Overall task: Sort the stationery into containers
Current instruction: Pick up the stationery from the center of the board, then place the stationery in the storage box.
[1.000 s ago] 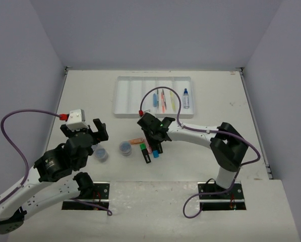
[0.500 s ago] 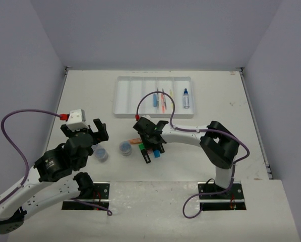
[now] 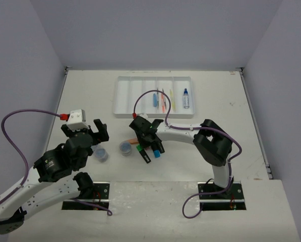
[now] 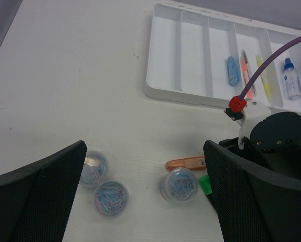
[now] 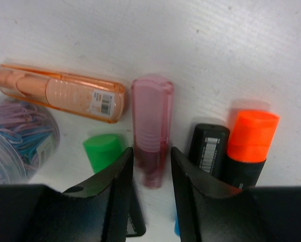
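My right gripper (image 3: 148, 145) (image 5: 152, 154) is down on the table with its fingers open on either side of a pink highlighter (image 5: 152, 118), not yet closed on it. Around it lie a clear orange highlighter (image 5: 59, 93) (image 4: 185, 163), a green-capped one (image 5: 102, 151), a black one (image 5: 208, 146) and an orange-capped black one (image 5: 252, 136). A blue-capped one (image 3: 156, 154) shows in the top view. Three clear tubs (image 4: 92, 169) (image 4: 111, 198) (image 4: 179, 184) sit below my left gripper (image 3: 84, 130) (image 4: 144, 151), which is open and empty above them. The white tray (image 3: 124, 96) holds thin pens (image 3: 163, 101) and the blue-capped bottle (image 3: 185, 98).
The tray (image 4: 170, 50) stands at the far middle of the table, and its two left compartments hold nothing. The right arm's purple cable (image 3: 140, 101) loops over the tray's near edge. Grey walls close in the table on three sides.
My right gripper has moved left and nearer, down onto the cluster of highlighters, and now straddles the pink one. The left arm has not moved.
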Controlling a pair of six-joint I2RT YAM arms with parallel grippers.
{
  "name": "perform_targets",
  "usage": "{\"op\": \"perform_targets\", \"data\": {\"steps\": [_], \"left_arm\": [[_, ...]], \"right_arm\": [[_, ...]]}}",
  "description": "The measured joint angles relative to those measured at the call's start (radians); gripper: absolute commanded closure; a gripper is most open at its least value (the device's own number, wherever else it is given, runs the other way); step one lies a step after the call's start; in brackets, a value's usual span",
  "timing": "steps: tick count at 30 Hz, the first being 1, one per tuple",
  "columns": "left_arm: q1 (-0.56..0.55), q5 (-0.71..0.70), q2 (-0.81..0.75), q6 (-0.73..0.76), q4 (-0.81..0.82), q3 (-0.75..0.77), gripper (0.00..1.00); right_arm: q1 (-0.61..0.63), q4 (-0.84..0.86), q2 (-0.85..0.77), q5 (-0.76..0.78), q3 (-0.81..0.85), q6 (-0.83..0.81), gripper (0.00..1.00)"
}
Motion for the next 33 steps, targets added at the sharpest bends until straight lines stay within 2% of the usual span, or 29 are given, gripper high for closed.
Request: {"op": "perform_targets", "data": {"steps": [3,6,8,10,19,27,32,33], "left_arm": [[0.0,0.003,-0.001,0.0,0.0,0.0,0.0],[0.0,0.003,-0.001,0.001,0.0,0.0,0.0],[0.0,0.003,-0.001,0.001,0.0,0.0,0.0],[0.0,0.004,-0.001,0.001,0.0,0.0,0.0],[0.001,0.004,-0.001,0.008,0.001,0.0,0.0],[0.005,0.024,0.038,0.019,0.016,-0.003,0.0],[0.005,0.036,0.075,0.027,0.023,-0.016,0.0],[0.005,0.039,0.077,0.028,0.024,-0.017,0.0]], "right_arm": [[0.0,0.0,0.005,0.014,0.009,0.006,0.63],[0.0,-0.003,0.005,0.024,0.008,0.005,0.81],[0.0,-0.005,0.004,0.026,0.008,0.006,0.87],[0.0,-0.005,0.001,0.026,0.007,0.002,0.89],[-0.028,-0.083,-0.032,0.053,0.078,-0.037,0.88],[-0.229,-0.088,-0.025,0.045,0.341,-0.078,0.87],[-0.324,-0.108,0.144,0.051,0.589,-0.107,0.81],[-0.331,-0.118,0.186,0.053,0.633,-0.113,0.78]]}}
